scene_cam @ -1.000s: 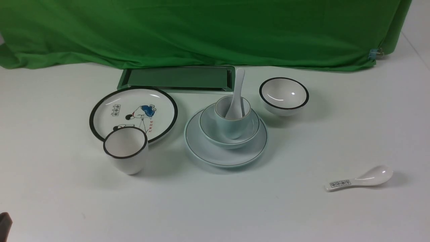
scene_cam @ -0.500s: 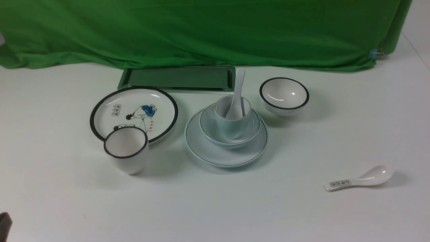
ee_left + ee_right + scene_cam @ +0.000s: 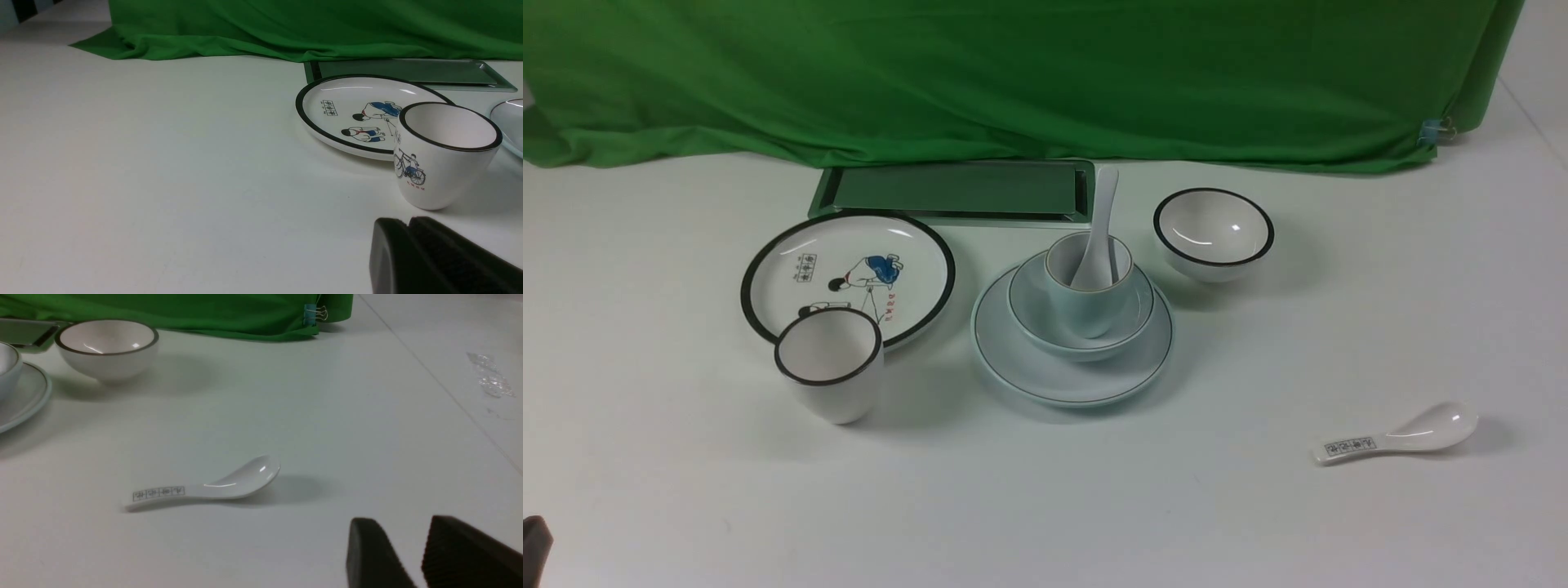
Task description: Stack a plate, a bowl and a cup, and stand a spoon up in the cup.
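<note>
Front view: the plate [image 3: 1072, 377] lies on the surface [image 3: 1045, 506] with the bowl [image 3: 1081, 318] on it, the cup [image 3: 1089, 282] in the bowl, and the spoon [image 3: 1098, 233] leaning in the cup. A knock could tip the spoon out.

Left wrist view: the left gripper [image 3: 408, 228], fingers together and empty, sits near the black-rimmed cup [image 3: 445, 153], away from the stack.

Right wrist view: the right gripper [image 3: 402, 539], fingers apart and empty, rests well apart from the plate, nearer the patterned spoon [image 3: 204, 490].
</note>
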`<state>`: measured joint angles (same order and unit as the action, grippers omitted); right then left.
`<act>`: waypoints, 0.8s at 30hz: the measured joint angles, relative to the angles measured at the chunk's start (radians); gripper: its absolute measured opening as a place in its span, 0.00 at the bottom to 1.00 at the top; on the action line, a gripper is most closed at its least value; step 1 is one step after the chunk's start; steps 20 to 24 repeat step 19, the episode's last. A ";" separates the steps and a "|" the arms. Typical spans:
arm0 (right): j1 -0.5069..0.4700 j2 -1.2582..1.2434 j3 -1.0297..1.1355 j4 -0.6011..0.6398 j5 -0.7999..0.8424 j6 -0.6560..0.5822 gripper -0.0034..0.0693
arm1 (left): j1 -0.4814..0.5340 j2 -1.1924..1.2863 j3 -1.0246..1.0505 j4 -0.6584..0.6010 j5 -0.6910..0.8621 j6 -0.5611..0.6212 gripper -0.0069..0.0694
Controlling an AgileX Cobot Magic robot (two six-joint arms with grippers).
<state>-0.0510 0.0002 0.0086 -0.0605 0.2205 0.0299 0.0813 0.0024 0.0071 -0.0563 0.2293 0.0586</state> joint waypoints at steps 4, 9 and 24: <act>0.000 0.000 0.000 0.000 0.000 0.000 0.38 | 0.000 0.000 0.000 0.032 -0.002 0.000 0.08; 0.000 0.000 0.000 0.000 0.000 0.000 0.38 | 0.000 0.000 0.000 0.040 -0.002 0.000 0.08; 0.000 0.000 0.000 0.000 0.000 0.000 0.38 | 0.000 0.000 0.000 0.037 -0.003 0.000 0.08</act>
